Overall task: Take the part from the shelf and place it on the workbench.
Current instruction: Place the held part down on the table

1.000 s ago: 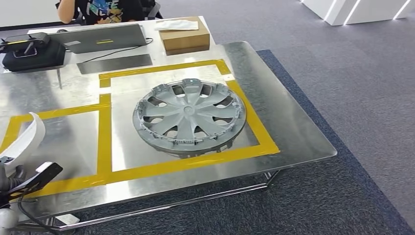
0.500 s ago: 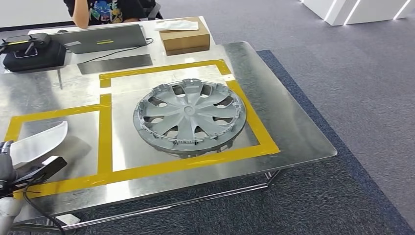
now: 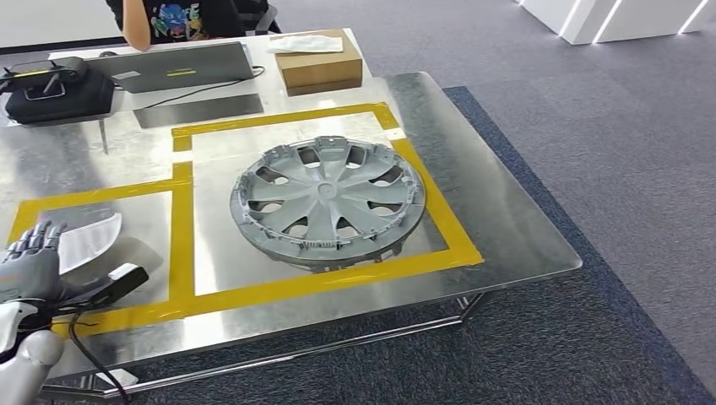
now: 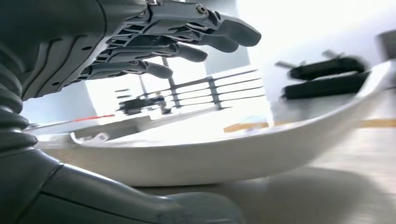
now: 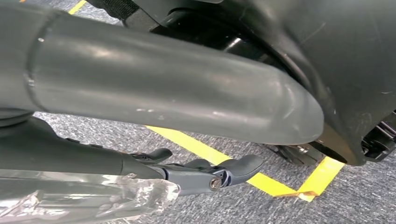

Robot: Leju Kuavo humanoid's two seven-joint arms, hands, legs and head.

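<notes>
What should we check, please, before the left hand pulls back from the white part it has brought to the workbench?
1. White curved part lies inside the small yellow-taped square on the workbench: not fully; its left end is across the left tape.
2. Left hand has let go: ok; in the left wrist view its fingers are spread above the part, apart from it.
3. Part is settled and not rocking: cannot tell; it is curved and the wrist view is blurred.
4. Part is apart from the hubcap in the large square: ok.
5. Black cable by the wrist is free of the table edge: cannot tell.
6. Right hand hangs over the carpet, holding nothing: ok.
</notes>
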